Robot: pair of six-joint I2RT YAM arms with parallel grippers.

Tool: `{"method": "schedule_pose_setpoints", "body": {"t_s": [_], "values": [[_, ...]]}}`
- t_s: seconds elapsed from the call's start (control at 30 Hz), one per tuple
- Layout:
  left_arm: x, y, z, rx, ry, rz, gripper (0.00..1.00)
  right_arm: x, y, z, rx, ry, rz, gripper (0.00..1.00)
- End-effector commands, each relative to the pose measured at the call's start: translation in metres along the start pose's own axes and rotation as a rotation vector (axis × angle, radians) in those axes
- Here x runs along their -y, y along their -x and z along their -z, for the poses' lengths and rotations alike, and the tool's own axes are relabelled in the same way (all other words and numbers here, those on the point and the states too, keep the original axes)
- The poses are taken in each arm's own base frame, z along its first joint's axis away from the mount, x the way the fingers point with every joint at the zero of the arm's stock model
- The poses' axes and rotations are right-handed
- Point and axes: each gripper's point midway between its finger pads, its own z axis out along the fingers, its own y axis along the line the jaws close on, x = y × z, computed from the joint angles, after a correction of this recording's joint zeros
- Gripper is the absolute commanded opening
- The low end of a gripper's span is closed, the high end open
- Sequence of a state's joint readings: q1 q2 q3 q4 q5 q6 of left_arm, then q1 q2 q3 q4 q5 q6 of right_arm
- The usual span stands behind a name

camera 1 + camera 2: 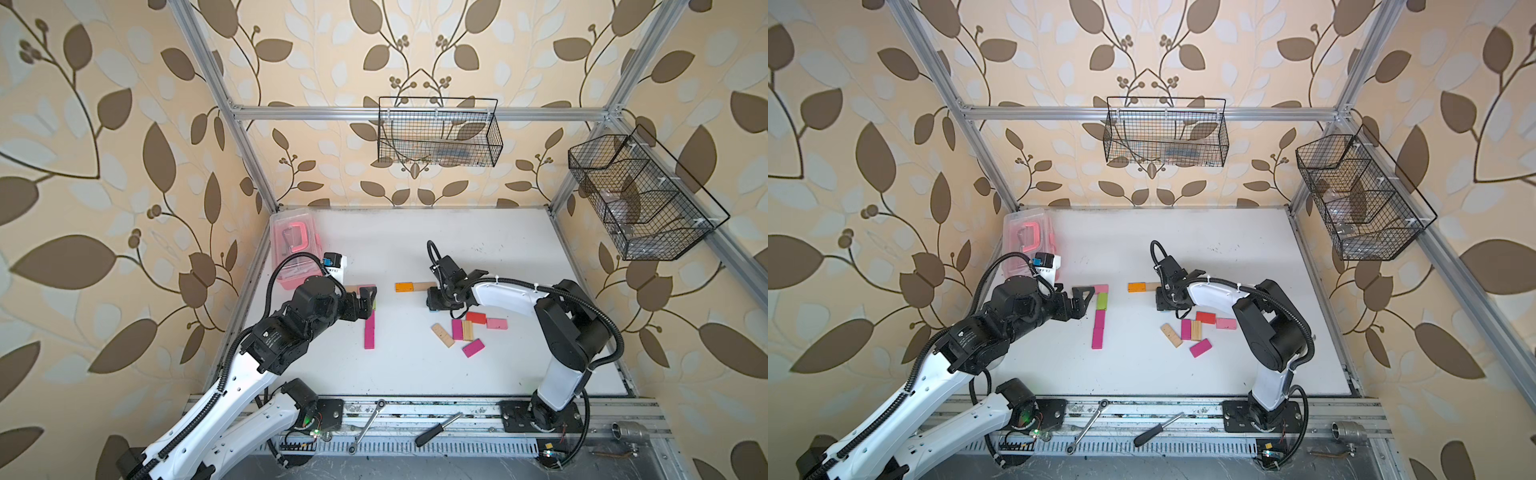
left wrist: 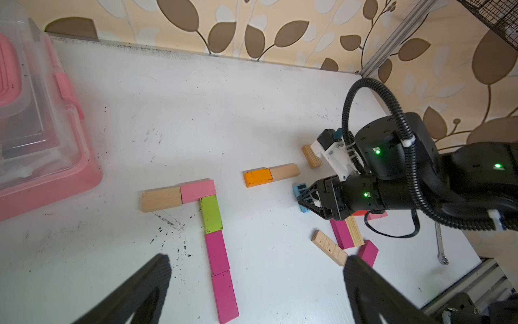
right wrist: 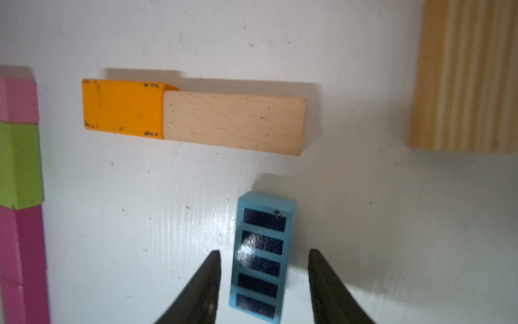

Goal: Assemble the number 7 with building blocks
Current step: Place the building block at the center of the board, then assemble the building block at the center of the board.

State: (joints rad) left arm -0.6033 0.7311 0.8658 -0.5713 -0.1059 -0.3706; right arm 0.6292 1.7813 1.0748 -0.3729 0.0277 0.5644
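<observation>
Building-block 7 (image 2: 211,214), multicolour, looks done; second seems started: blue black-striped flat block (image 3: 262,255) loose between parted right fingers (image 3: 201,291); left fingers (image 2: 161,269) wide.

Left arm (image 1: 216,399) reaches from lower left of frame toward centre, left gripper (image 1: 369,300) held level with jaws spread wide; right arm (image 1: 561,328) arches up from lower right, right gripper (image 3: 265,254) pointing downward, jaws parted.

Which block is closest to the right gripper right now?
The blue block with black stripes: it lies between the open fingers of the right gripper, gaps on both sides. The orange block and wood block lie beyond the fingertips.
</observation>
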Motion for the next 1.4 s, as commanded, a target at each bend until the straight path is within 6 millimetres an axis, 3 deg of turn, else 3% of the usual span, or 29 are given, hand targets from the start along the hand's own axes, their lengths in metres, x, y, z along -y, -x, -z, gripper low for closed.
{"method": "schedule_pose_setpoints", "body": {"t_s": [0.0, 0.13, 0.17, 0.3, 0.43, 0.6, 0.87, 0.97, 1.1, 1.27, 1.3, 1.37], "values": [[0.005, 0.008, 0.001, 0.032, -0.016, -0.012, 0.99, -0.004, 0.015, 0.024, 0.072, -0.003, 0.018, 0.66], [0.004, 0.008, 0.001, 0.031, -0.013, -0.012, 0.99, -0.002, 0.022, 0.047, 0.134, -0.010, 0.034, 0.98], [0.005, 0.008, 0.001, 0.034, -0.013, -0.012, 0.99, -0.002, 0.024, 0.054, 0.155, -0.006, 0.042, 1.00], [0.005, 0.009, 0.001, 0.033, -0.017, -0.011, 0.99, -0.008, 0.025, 0.073, 0.192, 0.030, 0.081, 1.00], [0.006, 0.008, 0.000, 0.033, -0.020, -0.010, 0.99, -0.001, 0.017, 0.069, 0.191, 0.054, 0.004, 1.00], [0.011, 0.005, -0.001, 0.022, -0.052, -0.004, 0.99, 0.004, 0.010, 0.076, 0.252, 0.293, -0.107, 1.00], [0.054, -0.031, -0.049, -0.127, -0.300, 0.078, 0.99, 0.045, -0.012, 0.083, 0.198, 0.093, 0.022, 0.99], [0.066, -0.046, -0.072, -0.195, -0.361, 0.134, 0.99, 0.048, -0.019, 0.081, 0.177, 0.069, 0.076, 0.87], [0.078, -0.070, -0.102, -0.254, -0.418, 0.193, 0.99, 0.052, -0.025, 0.075, 0.168, 0.054, 0.115, 0.60], [0.090, -0.102, -0.139, -0.349, -0.406, 0.185, 0.99, 0.034, -0.027, 0.062, 0.164, 0.157, 0.149, 0.29], [0.092, -0.108, -0.147, -0.367, -0.403, 0.190, 0.96, 0.032, -0.027, 0.059, 0.159, 0.167, 0.148, 0.26], [0.096, -0.115, -0.159, -0.389, -0.405, 0.213, 0.78, 0.028, -0.027, 0.051, 0.144, 0.186, 0.154, 0.19]]}}
